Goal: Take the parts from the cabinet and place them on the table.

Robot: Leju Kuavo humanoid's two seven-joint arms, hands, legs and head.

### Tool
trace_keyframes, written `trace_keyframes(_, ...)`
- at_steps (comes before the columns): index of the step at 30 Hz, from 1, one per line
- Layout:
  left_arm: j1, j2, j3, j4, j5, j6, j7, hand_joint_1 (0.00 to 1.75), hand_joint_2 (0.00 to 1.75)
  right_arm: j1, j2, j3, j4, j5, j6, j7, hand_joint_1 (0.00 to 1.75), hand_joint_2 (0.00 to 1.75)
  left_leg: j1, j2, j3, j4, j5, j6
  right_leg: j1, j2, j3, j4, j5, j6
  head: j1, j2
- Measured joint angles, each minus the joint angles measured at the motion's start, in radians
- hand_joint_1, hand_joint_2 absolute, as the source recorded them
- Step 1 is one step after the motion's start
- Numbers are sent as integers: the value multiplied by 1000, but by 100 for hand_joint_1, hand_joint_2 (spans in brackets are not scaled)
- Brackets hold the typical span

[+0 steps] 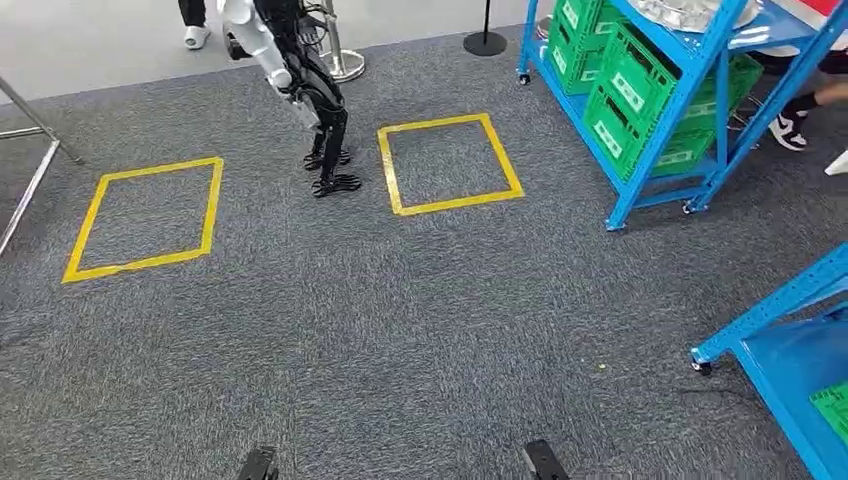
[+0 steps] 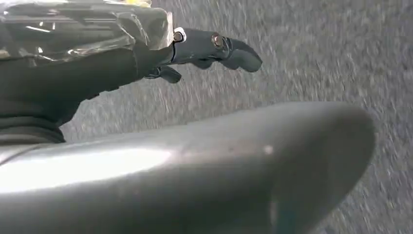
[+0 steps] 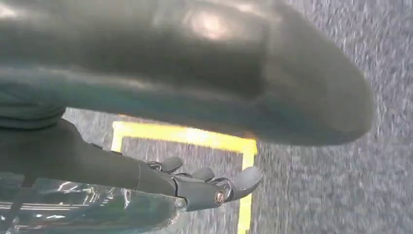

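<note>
Presently finds the silvery parts (image 1: 690, 12) lying on the top shelf of the blue cabinet (image 1: 640, 170), toward the carpet's (image 1: 400, 330) far right corner, with green crates (image 1: 625, 100) on the shelves beneath. Holds nothing in the left hand (image 2: 209, 48) or the right hand (image 3: 204, 185), fingers stretched out loosely above the grey carpet. Faces two yellow taped squares (image 1: 145, 215), another robot (image 1: 300, 80) standing between them.

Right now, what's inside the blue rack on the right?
Green crates fill the blue rack on its lower shelves; something silvery lies on top. The crates' contents are hidden.
</note>
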Motion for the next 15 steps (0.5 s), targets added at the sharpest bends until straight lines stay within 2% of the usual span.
trace_keyframes(1, 0, 3, 0, 0, 0, 3, 0, 0, 0, 4, 3, 1, 0, 0, 2, 0, 0, 0, -5, 8, 8, -16, 6, 6, -2, 11, 4, -11, 5, 7, 0, 0)
trace_keyframes(2, -2, 3, 0, -3, 0, 3, 0, 0, 0, 5, 3, 1, 0, 0, 2, 0, 0, 0, -5, 27, 36, -68, 18, 18, 5, 15, 10, -26, 10, 12, 0, 0)
trace_keyframes(3, -4, -2, 0, -5, 0, 3, -1, 0, 0, 6, -4, 1, 0, 0, 2, 0, 0, 0, 2, 43, 53, -102, 35, 12, 10, -42, -7, 7, -6, -2, 0, 0)
trace_keyframes(4, -4, -3, 0, -5, 0, 3, -2, 0, 0, 2, -5, 1, 0, 0, 2, 0, 0, 0, 3, 51, 59, -113, 41, 16, 14, -82, -31, 61, -36, -10, 3, 0)
trace_keyframes(5, -4, -6, 0, -5, 0, 3, -2, 0, 0, -4, -6, 1, 0, 0, 2, 0, 0, 0, 4, 66, 59, -113, 40, 13, 16, -101, -63, 130, -67, -13, 5, 0)
trace_keyframes(6, 0, -7, 0, -5, 1, 2, -2, 0, 0, -7, -7, 1, 0, 0, 2, 0, 0, 0, 4, 81, 58, -112, 37, 10, 14, -111, -97, 199, -95, -14, 5, 0)
trace_keyframes(7, 2, -11, 0, -5, 0, -2, -3, 0, 0, -7, -11, 1, 0, 0, 2, 0, 0, 0, 4, 96, 58, -111, 35, 8, 12, -115, -126, 256, -113, -9, 4, 0)
trace_keyframes(8, 4, -12, 0, -5, -2, -8, -5, 0, 0, -5, -13, 1, 0, 0, 2, 0, 0, 0, 5, 110, 56, -110, 33, 5, 12, -117, -133, 269, -113, 2, 4, 0)
trace_keyframes(9, 6, -12, 0, -5, -3, -17, -9, 0, 0, -2, -14, 1, 0, -1, 2, 0, 0, 0, 7, 122, 54, -106, 32, 3, 12, -121, -111, 227, -93, 18, 4, 0)
trace_keyframes(10, 6, -12, -1, -5, -4, -19, -11, 0, 0, -1, -16, 1, 0, -3, 2, 0, 0, 0, 9, 132, 52, -100, 28, -3, 10, -128, -68, 149, -62, 34, 4, 0)
trace_keyframes(11, 6, -12, -1, -5, -5, -24, -15, 0, 0, -1, -18, 1, 0, -4, 2, 0, 0, 0, 13, 143, 47, -87, 21, -12, 9, -147, -8, 44, -27, 48, 5, 0)
trace_keyframes(12, 5, -12, -1, -5, -5, -24, -18, 0, 0, -4, -19, 1, 0, -5, 2, 0, 0, 0, 12, 152, 42, -67, 13, -23, 8, -186, 33, -36, -15, 48, 5, 0)
trace_keyframes(13, 5, -7, -1, -5, -3, -21, -18, 0, 0, -4, -14, 2, 0, -6, 3, 2, 0, 0, 4, 160, 34, -56, 1, -32, 13, -195, 26, -22, -13, 32, 4, 0)
trace_keyframes(14, 5, -7, -1, -5, -3, -15, -18, 0, 0, -5, -16, 1, 0, -6, 3, 2, 0, 0, 8, 165, 34, -44, -6, -34, 16, -176, 29, -23, -11, 9, 2, 0)
trace_keyframes(15, 3, -10, -1, -5, -1, -8, -16, 0, 0, -4, -16, 1, 0, -7, 3, 3, 0, 0, 7, 173, 37, -44, -5, -36, 19, -169, 28, -23, -10, -3, 1, 0)
